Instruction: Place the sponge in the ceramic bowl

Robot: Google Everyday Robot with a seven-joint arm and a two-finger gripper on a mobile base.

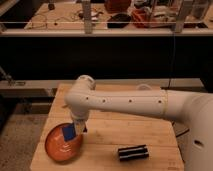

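Note:
The ceramic bowl (60,148) is a wide, shallow orange-red dish at the front left of the wooden table (107,135). The sponge (69,132), a small dark-blue block, hangs just above the bowl's right part. My gripper (76,129) points down from the end of the white arm (125,104) and is shut on the sponge. The arm reaches in from the right and hides the table's middle behind it.
A black ribbed rectangular block (133,152) lies on the table at the front, right of the bowl. Behind the table runs a dark shelf with a cluttered bench (120,17) above it. The floor lies left of the table.

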